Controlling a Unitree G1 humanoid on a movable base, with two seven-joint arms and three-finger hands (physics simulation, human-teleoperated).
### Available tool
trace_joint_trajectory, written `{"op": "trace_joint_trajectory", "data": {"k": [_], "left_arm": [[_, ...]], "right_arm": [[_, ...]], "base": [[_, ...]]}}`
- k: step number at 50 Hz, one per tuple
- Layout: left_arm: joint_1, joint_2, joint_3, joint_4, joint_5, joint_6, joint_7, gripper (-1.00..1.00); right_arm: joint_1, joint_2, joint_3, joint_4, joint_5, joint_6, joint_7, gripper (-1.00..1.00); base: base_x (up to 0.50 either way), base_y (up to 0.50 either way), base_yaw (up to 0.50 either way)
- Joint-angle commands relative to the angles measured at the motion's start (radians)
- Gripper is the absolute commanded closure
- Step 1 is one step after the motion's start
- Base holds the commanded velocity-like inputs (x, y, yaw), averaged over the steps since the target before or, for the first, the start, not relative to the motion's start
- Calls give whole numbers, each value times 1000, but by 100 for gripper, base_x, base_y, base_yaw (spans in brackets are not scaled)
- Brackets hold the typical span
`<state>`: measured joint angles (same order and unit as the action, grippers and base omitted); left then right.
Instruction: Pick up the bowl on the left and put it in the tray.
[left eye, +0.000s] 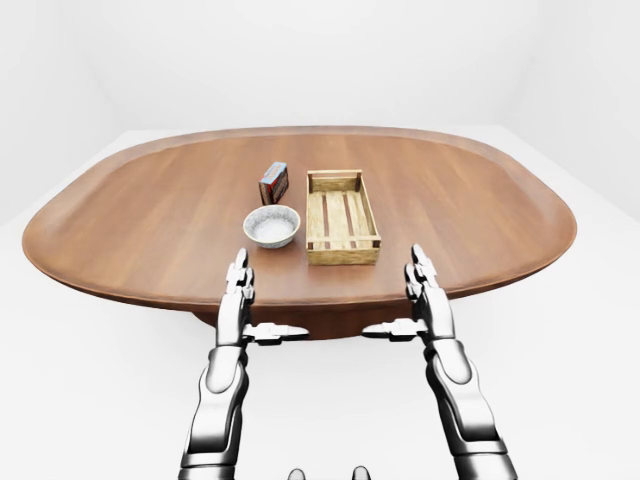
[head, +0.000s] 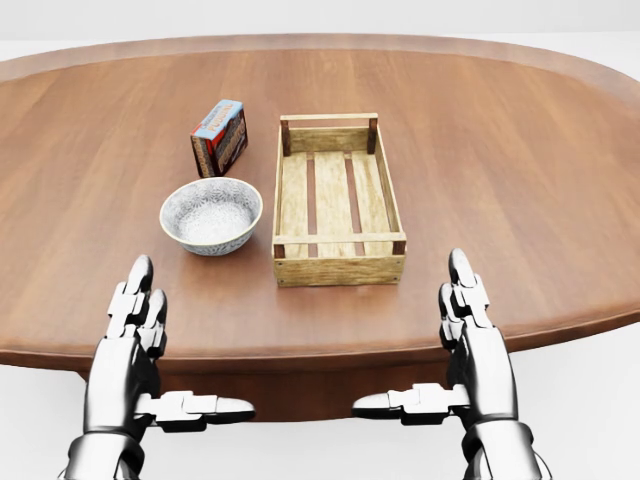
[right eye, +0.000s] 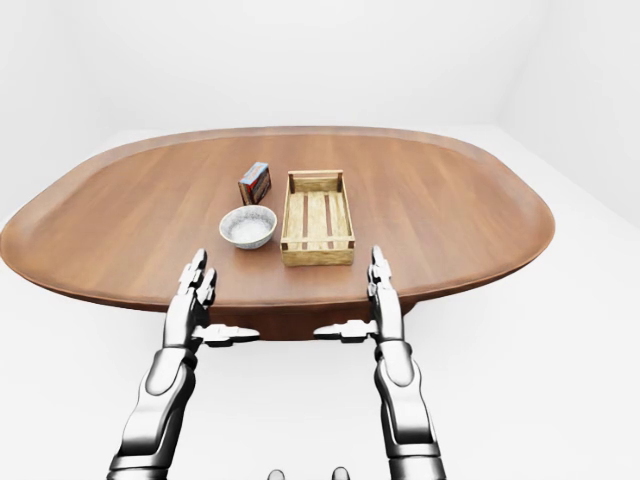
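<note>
Looking over the head view, the small speckled grey ceramic bowl (head: 211, 215) sits near the oval brown wooden table's (head: 520, 150) lower edge, just left of the slatted wooden tray (head: 339, 268). The left hand (head: 125, 345) and right hand (head: 480, 345) hover with fingers spread, holding nothing. In the left-eye view, a red-and-blue box (left eye: 273, 183) stands above the bowl. The right-eye view agrees. The bowl is probably rigid, light, slick and breakable; pinch its rim.

A small red-and-blue carton (head: 219, 137) is lying on the oval wooden table (head: 520, 150), a little left of its middle; the table is standing on a white floor (left eye: 570, 380).
</note>
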<state>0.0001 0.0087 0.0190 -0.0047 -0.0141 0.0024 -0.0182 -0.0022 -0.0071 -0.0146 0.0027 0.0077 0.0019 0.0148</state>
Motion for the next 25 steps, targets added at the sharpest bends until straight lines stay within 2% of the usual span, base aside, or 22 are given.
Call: {"op": "trace_joint_trajectory", "data": {"k": [1, 10, 12, 17, 22, 25], "left_arm": [[3, 14, 31, -13, -26, 4, -30, -100], [16, 13, 32, -50, -36, 20, -38, -100], [19, 14, 35, -64, -50, 36, -48, -100], [32, 18, 49, -117, -65, 63, -52, -100], [35, 22, 68, -154, -85, 85, -55, -100], [38, 25, 81, -185, -94, 85, -57, -100]], "right_arm": [[-1, -13, -25, -3, 14, 9, 24, -100], [14, -12, -21, -43, 6, 38, 24, -100], [18, -11, -21, -53, 6, 43, 25, -100], [35, -8, -11, -114, -6, 80, 23, -100], [48, -8, -8, -162, -16, 85, 24, -100], [56, -7, -10, -185, -15, 85, 26, -100]], "base": [[0, 0, 0], [0, 0, 0], [0, 0, 0], [0, 0, 0], [0, 0, 0], [0, 0, 0]]}}
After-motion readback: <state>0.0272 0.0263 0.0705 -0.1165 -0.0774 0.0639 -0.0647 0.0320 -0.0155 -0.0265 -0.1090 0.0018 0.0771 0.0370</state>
